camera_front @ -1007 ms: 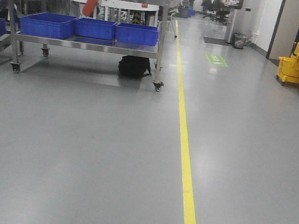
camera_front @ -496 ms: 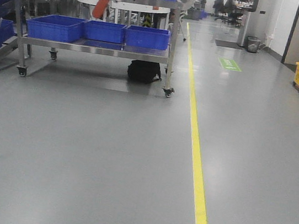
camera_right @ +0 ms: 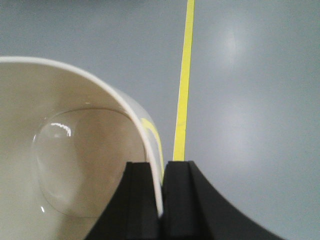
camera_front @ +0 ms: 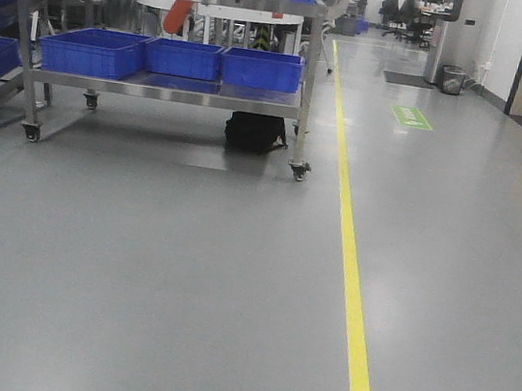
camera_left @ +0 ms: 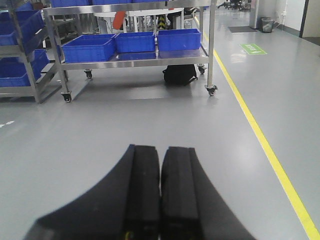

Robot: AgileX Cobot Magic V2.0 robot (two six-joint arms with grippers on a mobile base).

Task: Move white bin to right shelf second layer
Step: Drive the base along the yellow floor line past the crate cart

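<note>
Cart (camera_front: 159, 92) has shifted rightward in my front view; my right claw (camera_right: 162, 170) grips the white bin (camera_right: 75, 125) by its wall, left claw (camera_left: 160, 155) fully closed.

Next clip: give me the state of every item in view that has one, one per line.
white bin: held by its wall above the floor, nothing inside.
right gripper: shut on the white bin's wall.
left gripper: shut, holding nothing.
steel cart: standing on its casters, loaded.
blue crates: three side by side on the cart's lower shelf, open-topped.
black bag: on the floor under the cart.
</note>
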